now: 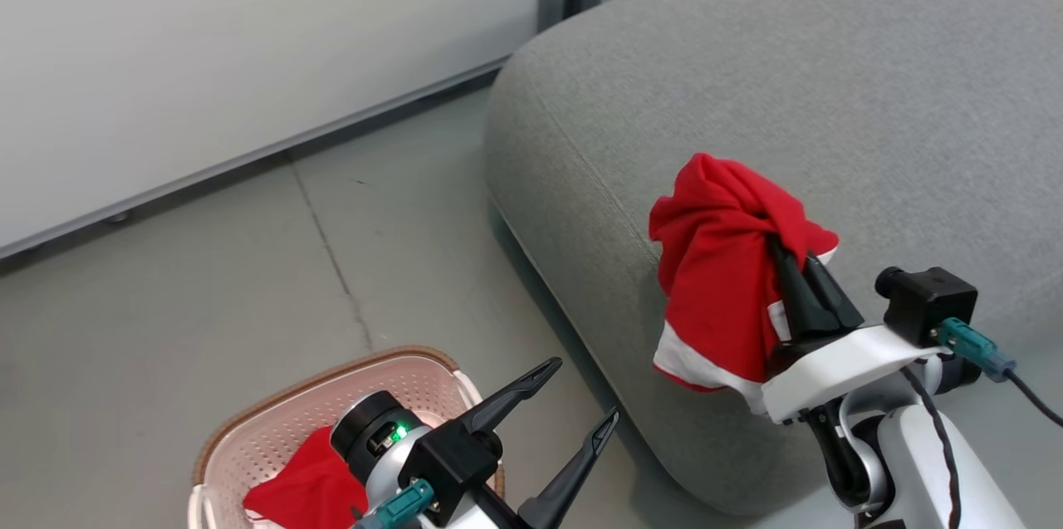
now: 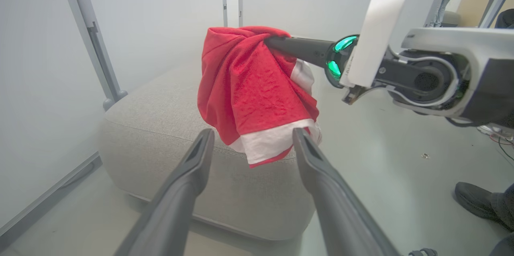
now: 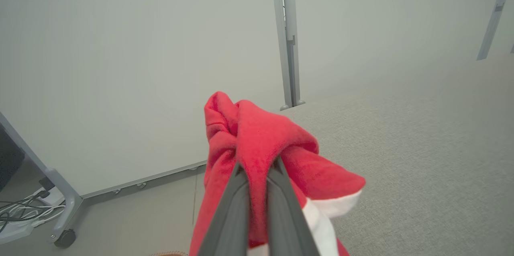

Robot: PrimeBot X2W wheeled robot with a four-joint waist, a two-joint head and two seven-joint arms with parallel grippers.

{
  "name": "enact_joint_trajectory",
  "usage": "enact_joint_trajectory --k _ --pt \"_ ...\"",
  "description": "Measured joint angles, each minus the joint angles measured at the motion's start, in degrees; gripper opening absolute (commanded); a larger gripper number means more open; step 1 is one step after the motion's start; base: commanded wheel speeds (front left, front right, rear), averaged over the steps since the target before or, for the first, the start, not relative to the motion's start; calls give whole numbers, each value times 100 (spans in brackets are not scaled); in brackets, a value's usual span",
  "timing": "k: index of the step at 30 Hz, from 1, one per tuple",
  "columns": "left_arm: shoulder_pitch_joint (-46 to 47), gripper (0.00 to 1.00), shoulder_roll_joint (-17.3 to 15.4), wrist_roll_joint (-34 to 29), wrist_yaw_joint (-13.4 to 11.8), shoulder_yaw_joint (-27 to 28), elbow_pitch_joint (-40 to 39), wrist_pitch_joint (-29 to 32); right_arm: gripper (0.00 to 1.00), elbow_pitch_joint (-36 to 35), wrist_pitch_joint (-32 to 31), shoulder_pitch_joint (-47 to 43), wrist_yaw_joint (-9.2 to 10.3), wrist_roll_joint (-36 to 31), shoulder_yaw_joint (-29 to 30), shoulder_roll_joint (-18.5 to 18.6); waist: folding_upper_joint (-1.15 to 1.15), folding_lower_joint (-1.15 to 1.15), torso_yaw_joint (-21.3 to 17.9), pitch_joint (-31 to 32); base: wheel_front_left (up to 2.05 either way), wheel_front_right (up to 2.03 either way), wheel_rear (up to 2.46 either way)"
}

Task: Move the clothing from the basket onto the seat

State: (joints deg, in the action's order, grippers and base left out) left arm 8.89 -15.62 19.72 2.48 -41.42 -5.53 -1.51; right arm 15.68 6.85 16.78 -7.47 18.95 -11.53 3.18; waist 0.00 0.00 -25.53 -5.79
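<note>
We see the big grey cloth seat with round corners first. On the grey floor near it sits the cream plastic basket, full of little holes, with a brown rim. One soft red piece of clothing lies inside the basket. Another red garment with white trim hangs in the air at the seat's edge, pinched tight by our right gripper. Our left gripper is by the basket, its jaws spread wide, holding nothing.

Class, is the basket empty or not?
Not empty: a red garment lies inside the basket.
</note>
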Motion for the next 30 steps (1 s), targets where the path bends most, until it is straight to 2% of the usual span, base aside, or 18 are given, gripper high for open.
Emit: enact_joint_trajectory --k 5,11,20,23,30 --pt "131 100 -16 -4 4 3 -42 32 0 34 145 115 0 79 287 -14 0 0 -176 -233 0 0 0" --pt "415 100 -36 -29 56 13 -124 101 0 488 452 821 0 201 753 -7 0 0 -150 -554 0 0 0" --pt "1071 100 -159 -221 209 -36 -339 298 0 1628 789 2464 0 338 1377 443 0 0 174 -1262 0 0 0" --pt "1304 100 -194 -312 259 -80 -413 355 0 1814 795 2915 0 342 1626 560 0 0 309 -1566 0 0 0" --pt "1749 100 -250 -414 352 -226 -538 452 0 2590 814 3343 -2 -70 2253 709 0 0 631 -2312 0 0 0"
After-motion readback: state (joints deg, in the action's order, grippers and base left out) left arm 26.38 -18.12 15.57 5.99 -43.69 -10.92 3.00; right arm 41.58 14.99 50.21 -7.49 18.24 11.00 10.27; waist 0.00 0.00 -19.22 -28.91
